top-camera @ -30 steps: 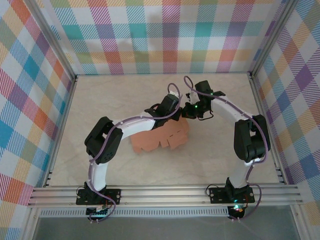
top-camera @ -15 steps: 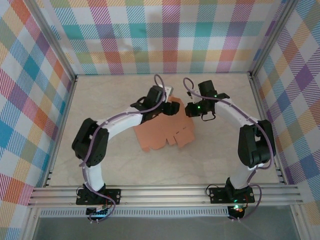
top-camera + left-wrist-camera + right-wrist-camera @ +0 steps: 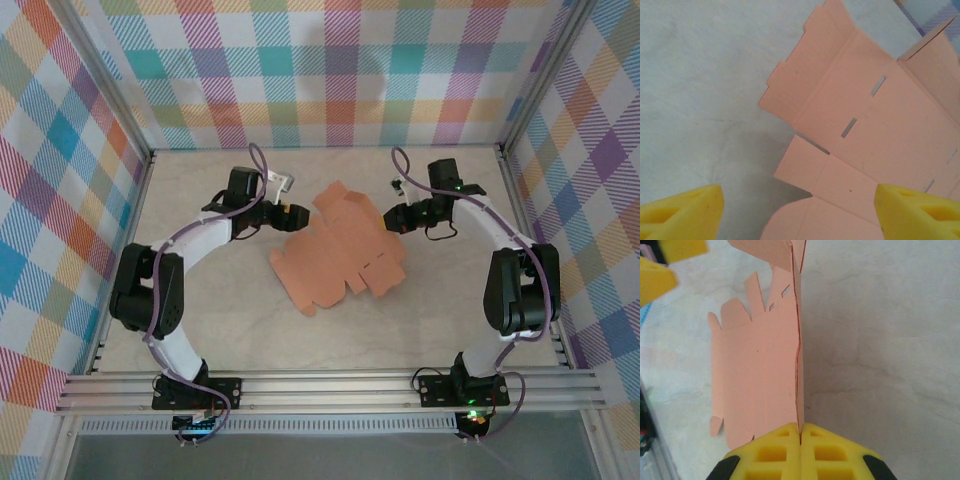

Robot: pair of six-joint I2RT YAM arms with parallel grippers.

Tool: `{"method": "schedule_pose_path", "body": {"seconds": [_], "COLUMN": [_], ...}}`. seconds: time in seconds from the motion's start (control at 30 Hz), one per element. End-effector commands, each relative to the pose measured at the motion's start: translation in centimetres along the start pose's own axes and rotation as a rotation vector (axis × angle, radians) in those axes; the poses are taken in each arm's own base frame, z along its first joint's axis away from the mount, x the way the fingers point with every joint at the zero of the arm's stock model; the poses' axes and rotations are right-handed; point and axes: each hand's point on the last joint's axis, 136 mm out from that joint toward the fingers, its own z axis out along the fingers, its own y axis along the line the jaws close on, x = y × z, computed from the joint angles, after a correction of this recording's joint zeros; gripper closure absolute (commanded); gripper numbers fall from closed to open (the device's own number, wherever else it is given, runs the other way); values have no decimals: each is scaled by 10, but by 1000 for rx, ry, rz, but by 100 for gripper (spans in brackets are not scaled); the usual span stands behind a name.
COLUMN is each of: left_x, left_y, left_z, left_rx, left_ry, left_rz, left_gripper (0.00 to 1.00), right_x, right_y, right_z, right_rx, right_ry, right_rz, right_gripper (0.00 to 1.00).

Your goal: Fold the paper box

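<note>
The paper box (image 3: 335, 255) is a salmon-orange die-cut sheet with tabs and slots, lying mostly flat in the middle of the table. My right gripper (image 3: 393, 220) is shut on its right edge, and that flap (image 3: 796, 340) stands upright between the yellow fingers (image 3: 775, 452). My left gripper (image 3: 289, 212) hangs open at the sheet's far left corner. Its yellow fingertips (image 3: 685, 212) are wide apart above the paper box (image 3: 880, 125), with nothing between them. The left gripper's pads (image 3: 662, 265) also appear at the top left of the right wrist view.
Plaid walls (image 3: 340, 80) close in the table on three sides. An aluminium rail (image 3: 330, 385) carrying both arm bases runs along the near edge. Bare beige tabletop (image 3: 220, 320) surrounds the sheet.
My left gripper has opened, let go of the sheet and swung back to the left. The sheet has spread out flatter. My right gripper has shifted slightly right, still shut on the edge.
</note>
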Motion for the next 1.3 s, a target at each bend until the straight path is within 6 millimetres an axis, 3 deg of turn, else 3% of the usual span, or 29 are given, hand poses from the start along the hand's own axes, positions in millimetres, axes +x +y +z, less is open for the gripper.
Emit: {"method": "schedule_pose_path", "body": {"seconds": [0.0,0.1,0.4,0.6,0.83,1.03,1.27], "left_x": [12,20,23,16,18,21,31], "left_y": [-17,-19,-29,-34,-33,-37,-40], "left_z": [5,11,12,8,8,10,15], "left_rx": [192,241,307,316,303,174,-127], "left_ry": [86,136,137,109,112,89,12], "left_rz": [32,15,21,51,62,166,337], "left_gripper": [25,31,66,72,90,100,100], "right_x": [-14,-15,-16,-14,-12,-17,-20], "right_y": [30,33,28,29,27,18,7], "right_z": [-18,-19,-18,-16,-13,-7,-3], "right_rx": [-122,-154,-162,-192,-201,-175,-142], "right_ry": [-50,-48,-46,-38,-31,-35,-13], "right_rz": [-82,-74,-49,-37,-19,67,136], "right_gripper": [100,100,100,100,100,100,100]}}
